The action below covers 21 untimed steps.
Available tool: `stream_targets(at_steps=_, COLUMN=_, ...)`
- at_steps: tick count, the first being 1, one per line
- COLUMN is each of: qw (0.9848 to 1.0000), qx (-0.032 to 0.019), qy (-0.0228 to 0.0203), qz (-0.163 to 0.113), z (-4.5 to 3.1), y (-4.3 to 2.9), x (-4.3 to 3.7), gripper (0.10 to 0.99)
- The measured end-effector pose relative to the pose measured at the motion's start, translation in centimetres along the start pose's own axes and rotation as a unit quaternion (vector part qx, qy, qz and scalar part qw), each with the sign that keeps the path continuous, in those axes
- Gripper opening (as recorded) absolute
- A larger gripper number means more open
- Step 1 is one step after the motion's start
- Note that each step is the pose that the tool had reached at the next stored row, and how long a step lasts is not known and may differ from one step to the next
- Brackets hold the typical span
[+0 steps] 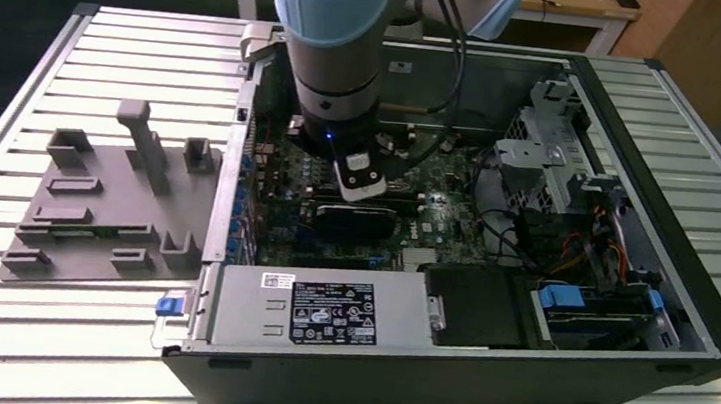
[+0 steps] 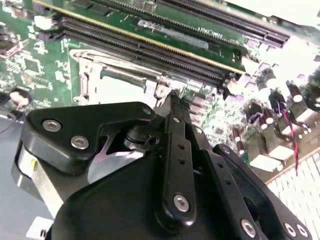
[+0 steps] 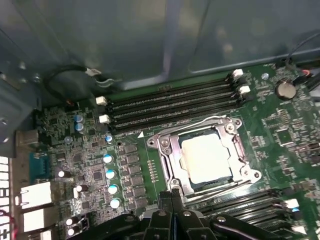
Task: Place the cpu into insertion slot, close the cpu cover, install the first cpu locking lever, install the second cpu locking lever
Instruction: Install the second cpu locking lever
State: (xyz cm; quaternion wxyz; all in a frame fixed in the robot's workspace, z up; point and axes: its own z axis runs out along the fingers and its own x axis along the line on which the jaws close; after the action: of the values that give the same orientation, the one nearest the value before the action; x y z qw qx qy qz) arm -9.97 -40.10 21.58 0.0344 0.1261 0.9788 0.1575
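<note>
In the first wrist view the cpu (image 3: 206,158), a pale silver square, lies flat in the insertion slot (image 3: 210,186) on the green board. The cpu cover (image 3: 167,155), a grey metal frame, is folded down around it. Thin wire levers (image 3: 197,123) run along the frame's edges; whether they are latched I cannot tell. My gripper (image 3: 172,192) is shut, its black fingertips pressed together just off the frame's edge, with nothing visible between them. In the second wrist view the gripper (image 2: 171,97) tips sit at the corner of the cover (image 2: 85,70). In the exterior view the gripper (image 1: 365,187) hangs over the slot (image 1: 351,223).
Long black memory slots (image 3: 170,102) flank the socket on both sides. Silver capacitors (image 3: 110,175) and rear ports (image 3: 35,197) stand nearby. The open case wall (image 1: 218,217), a power supply (image 1: 322,309) and drive bays (image 1: 591,307) ring the board. A grey fixture plate (image 1: 105,215) lies on the table.
</note>
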Motion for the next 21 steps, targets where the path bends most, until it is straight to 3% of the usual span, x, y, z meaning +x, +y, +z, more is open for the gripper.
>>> stream_targets(at_steps=3, qw=1.0000, qx=0.0028, qy=-0.0014, qz=0.002, z=-0.61, y=0.21, x=-0.06, gripper=0.102)
stream_targets(at_steps=9, qw=0.9996, qx=0.0235, qy=-0.0099, qz=0.010, z=-1.06, y=0.49, x=-0.50, gripper=0.102)
stream_targets(at_steps=21, qw=0.9991, qx=0.0378, qy=-0.0144, qz=0.014, z=-0.71, y=1.35, x=-2.87, gripper=0.102)
